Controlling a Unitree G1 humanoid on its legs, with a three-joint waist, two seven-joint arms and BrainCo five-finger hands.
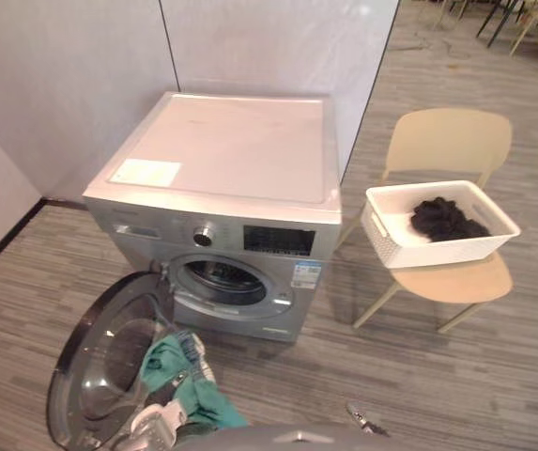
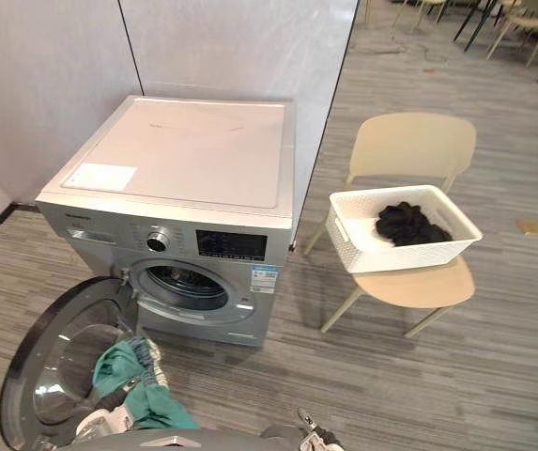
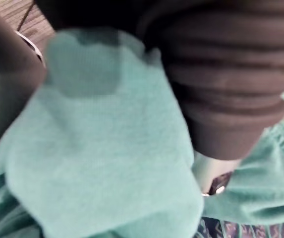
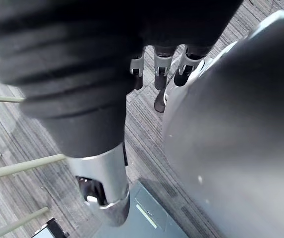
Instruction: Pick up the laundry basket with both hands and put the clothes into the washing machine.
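Grey plank floor runs up to white partition walls, and the silver washing machine sits in the corner they form. Its round door is swung wide toward me, which leaves the drum opening free to load.

My left hand is low beside that door, carrying a teal garment that hangs clear of the floor, close enough to feed in. The cloth is draped over my fingers, which are half closed on it.

My right hand hangs at my side, its fingers loose with nothing in them. I judge it is not needed for one light piece.

The white laundry basket rests on the seat of the beige chair, well apart to my right. A heap of dark clothes lies inside it, not yet loaded.
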